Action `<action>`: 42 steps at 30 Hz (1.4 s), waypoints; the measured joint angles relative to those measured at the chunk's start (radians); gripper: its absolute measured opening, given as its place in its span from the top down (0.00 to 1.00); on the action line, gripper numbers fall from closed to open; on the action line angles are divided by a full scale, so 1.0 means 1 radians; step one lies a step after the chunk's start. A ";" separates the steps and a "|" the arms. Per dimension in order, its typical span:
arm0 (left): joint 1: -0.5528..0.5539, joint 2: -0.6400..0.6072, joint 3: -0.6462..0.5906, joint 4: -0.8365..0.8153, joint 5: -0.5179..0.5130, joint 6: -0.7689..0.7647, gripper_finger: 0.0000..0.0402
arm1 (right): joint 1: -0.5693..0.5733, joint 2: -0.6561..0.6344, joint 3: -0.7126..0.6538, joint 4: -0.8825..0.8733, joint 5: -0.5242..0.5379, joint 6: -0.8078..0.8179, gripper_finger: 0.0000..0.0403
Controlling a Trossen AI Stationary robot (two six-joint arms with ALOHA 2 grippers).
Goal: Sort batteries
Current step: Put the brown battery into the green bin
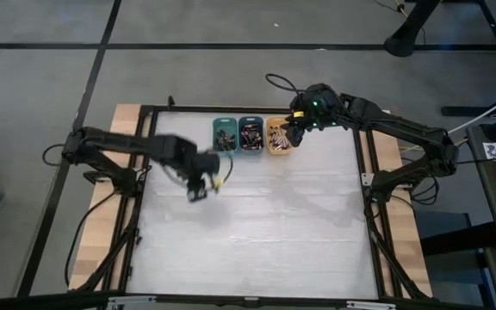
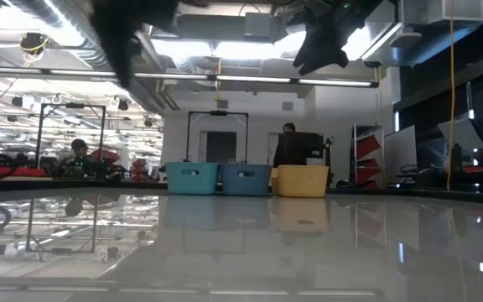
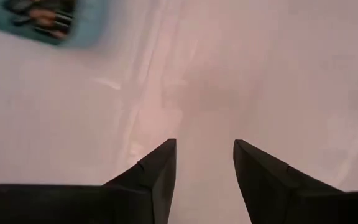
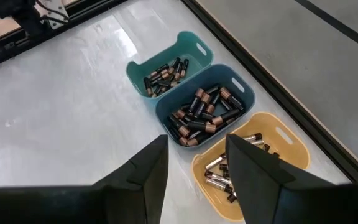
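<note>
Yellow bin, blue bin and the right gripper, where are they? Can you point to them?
yellow bin (image 4: 294,144), right wrist view, on its handle-side wall.
blue bin (image 4: 244,91), right wrist view, on its far rim.
right gripper (image 4: 196,163), right wrist view, midway between its open fingertips, above the yellow bin.

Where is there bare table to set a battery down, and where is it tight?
Free: the white table in front of the teal bin, blue bin and orange bin, right of the left gripper. Crowded: the bin row itself, touching, with the right gripper over the orange bin.
</note>
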 joint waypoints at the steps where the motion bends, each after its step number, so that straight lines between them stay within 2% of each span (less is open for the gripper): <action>1: -0.047 0.000 -0.005 -0.013 -0.010 -0.017 0.63 | 0.000 0.000 0.000 0.003 0.000 -0.001 0.60; 10: -0.354 0.000 -0.083 -0.077 -0.026 -0.157 0.63 | 0.000 0.000 0.000 0.051 0.000 -0.005 0.60; 12: -0.397 0.000 -0.111 -0.071 -0.020 -0.226 0.63 | 0.000 0.000 0.000 0.052 0.000 -0.006 0.60; 15: -0.438 0.000 -0.148 -0.071 0.050 -0.309 0.63 | 0.000 0.000 0.000 0.053 0.000 -0.006 0.60; 21: -0.543 0.000 -0.198 -0.059 0.107 -0.315 0.63 | 0.000 0.000 0.000 0.052 0.000 -0.006 0.60; 25: -0.585 0.001 -0.257 0.015 0.203 -0.321 0.63 | 0.000 0.000 0.000 0.052 0.000 -0.006 0.60; 30: -0.616 0.003 -0.353 0.082 0.363 -0.399 0.63 | 0.000 0.000 0.000 0.041 -0.019 -0.006 0.60; 38: -0.604 0.003 -0.505 0.093 0.562 -0.722 0.62 | 0.000 0.000 0.000 0.042 -0.019 -0.006 0.60; 42: -0.605 0.003 -0.560 0.186 0.625 -0.811 0.62 | 0.000 0.000 0.000 0.042 -0.019 -0.005 0.60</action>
